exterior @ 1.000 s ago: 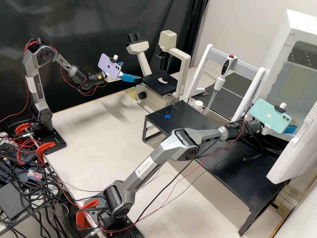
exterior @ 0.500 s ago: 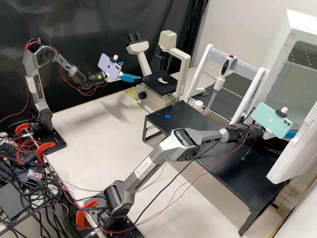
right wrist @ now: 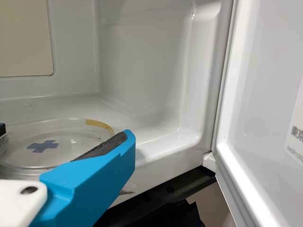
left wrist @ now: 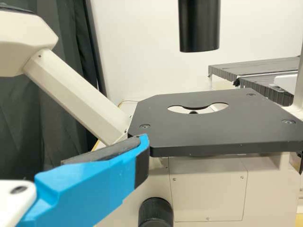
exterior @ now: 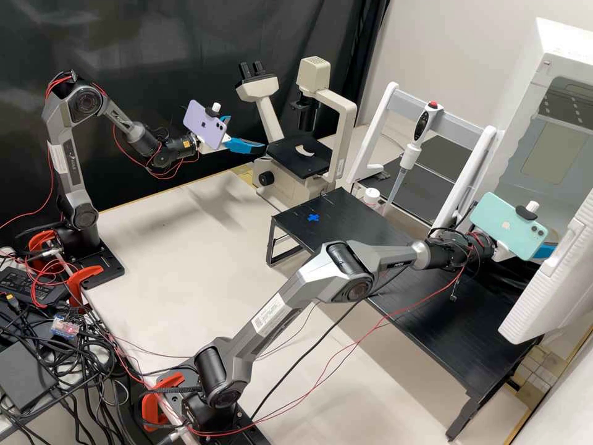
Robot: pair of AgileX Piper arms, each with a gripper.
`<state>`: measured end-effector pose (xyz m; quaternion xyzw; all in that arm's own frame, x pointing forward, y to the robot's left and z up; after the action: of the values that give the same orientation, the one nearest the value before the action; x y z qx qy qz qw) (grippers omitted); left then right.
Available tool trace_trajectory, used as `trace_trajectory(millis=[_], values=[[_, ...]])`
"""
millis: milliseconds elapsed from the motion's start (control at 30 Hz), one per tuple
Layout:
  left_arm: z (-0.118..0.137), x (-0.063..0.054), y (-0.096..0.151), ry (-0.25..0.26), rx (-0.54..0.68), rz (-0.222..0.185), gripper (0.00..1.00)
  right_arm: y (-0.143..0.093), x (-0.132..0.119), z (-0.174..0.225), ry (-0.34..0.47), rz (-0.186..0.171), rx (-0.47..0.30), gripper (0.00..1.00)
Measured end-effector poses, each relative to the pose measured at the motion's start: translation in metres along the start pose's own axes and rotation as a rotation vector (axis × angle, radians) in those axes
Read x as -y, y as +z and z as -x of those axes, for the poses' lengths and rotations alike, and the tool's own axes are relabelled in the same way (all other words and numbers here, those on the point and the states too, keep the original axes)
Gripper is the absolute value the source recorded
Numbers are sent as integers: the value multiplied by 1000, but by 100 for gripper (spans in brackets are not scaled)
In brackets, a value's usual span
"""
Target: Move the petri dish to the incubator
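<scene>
White incubator (exterior: 525,130): door (exterior: 550,278) swung open, pale cavity facing the right arm.
Petri dish (right wrist: 64,149): inside the incubator, over its floor; clear, yellowish strip on the rim. Blue cross (right wrist: 42,146) shows through or on it — can't tell which.
Right end effector (exterior: 545,250): at the incubator mouth, right up against the dish. Clamped on it or not — can't tell. Whether the dish bears on the floor, can't tell either.
Left end effector (exterior: 247,133): fingers apart, nothing between them, raised near the microscope stage.
Microscope (exterior: 324,80): cream body, black stage (left wrist: 213,127) with a round cutout, past the far edge of the pale tabletop (exterior: 167,247).
Black stand (exterior: 457,321): low, legged, under the right forearm; another blue cross (exterior: 313,217) near one end.
Pipette (exterior: 420,133): upright on the white rack (exterior: 378,127), behind the stand.
White-capped bottle (exterior: 371,196): beside the pipette tip.
Phones: purple one (exterior: 206,125) mounted on the left arm, mint one (exterior: 506,225) on the right.
</scene>
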<state>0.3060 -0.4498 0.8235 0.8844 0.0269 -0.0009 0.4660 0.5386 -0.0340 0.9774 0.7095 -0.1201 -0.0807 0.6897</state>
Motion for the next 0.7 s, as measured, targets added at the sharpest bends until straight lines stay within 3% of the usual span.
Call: trace_trajectory(millis=[367,400,700], values=[[0,0,0,0,0,0,100,-4,0,0,-24,8,-29,0],[0,0,0,0,0,0,100,-4,0,0,-24,8,-29,100],[0,0,0,0,0,0,100,-5,1,0,-29,19,-25,100]])
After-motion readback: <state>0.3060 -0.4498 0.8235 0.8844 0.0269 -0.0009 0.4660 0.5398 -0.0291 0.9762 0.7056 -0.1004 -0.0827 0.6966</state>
